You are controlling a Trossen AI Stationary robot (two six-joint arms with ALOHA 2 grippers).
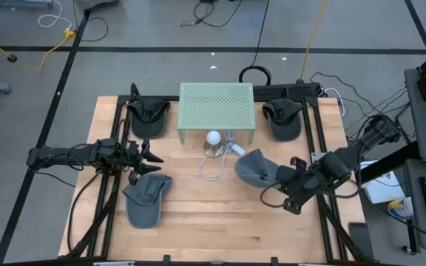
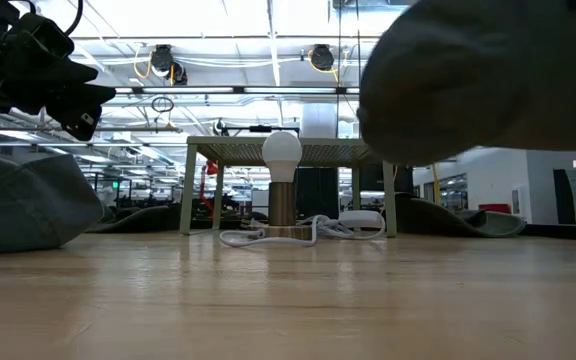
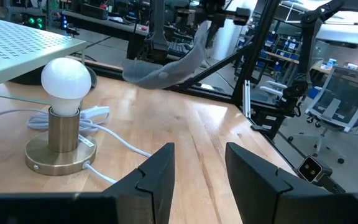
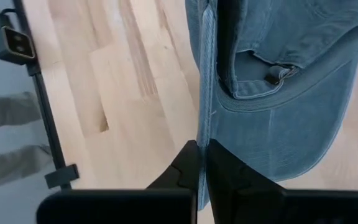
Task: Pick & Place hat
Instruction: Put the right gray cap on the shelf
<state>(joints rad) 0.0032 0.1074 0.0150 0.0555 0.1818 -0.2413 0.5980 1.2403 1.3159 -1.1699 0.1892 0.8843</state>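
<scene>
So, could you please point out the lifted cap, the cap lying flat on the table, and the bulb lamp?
lifted cap (image 1: 256, 167), high view, on its crown.
flat cap (image 1: 145, 201), high view, on its crown.
bulb lamp (image 3: 65, 78), left wrist view, on the white bulb.

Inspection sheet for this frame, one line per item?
Surface: wooden table, bare at front.
Job's things: grey hat lifted; second hat lying flat.
Clutter: green perforated stand; bulb lamp.
Grippers: right gripper shut on grey hat's edge; left gripper open, empty, above second hat.
Cables: white lamp cord looped on table.
Surroundings: cables on floor; workshop racks behind.
</scene>
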